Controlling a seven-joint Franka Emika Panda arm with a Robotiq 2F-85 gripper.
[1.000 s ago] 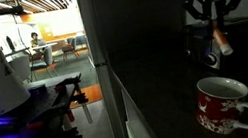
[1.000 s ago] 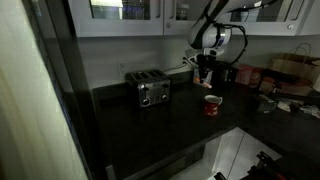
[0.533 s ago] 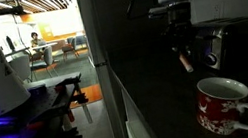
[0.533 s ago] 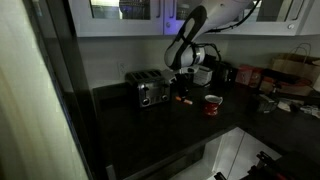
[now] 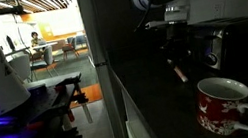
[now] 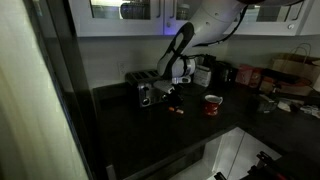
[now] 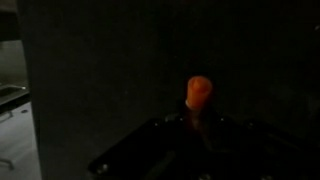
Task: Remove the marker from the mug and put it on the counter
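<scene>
My gripper (image 5: 174, 50) is shut on the orange-red marker (image 5: 177, 71), which hangs tilted below the fingers, low over the dark counter (image 5: 159, 124). In an exterior view the gripper (image 6: 172, 93) is in front of the toaster, with the marker's lower end (image 6: 178, 110) close to the counter (image 6: 125, 130); contact cannot be told. The wrist view is very dark and shows only the marker's orange end (image 7: 199, 92) between the jaws (image 7: 201, 125). The red mug with white patterning (image 5: 226, 106) stands upright and empty, apart from the gripper; it also shows in an exterior view (image 6: 211, 104).
A silver toaster (image 6: 150, 91) stands on the counter just behind the gripper. A dark boxy appliance (image 5: 223, 40) sits behind the mug. Jars and a paper bag (image 6: 290, 72) crowd the far end of the counter. The counter edge (image 5: 118, 90) drops off to the room.
My arm has swung away from above the mug toward the toaster and lowered, carrying the marker down close to the counter. The mug has not moved.
</scene>
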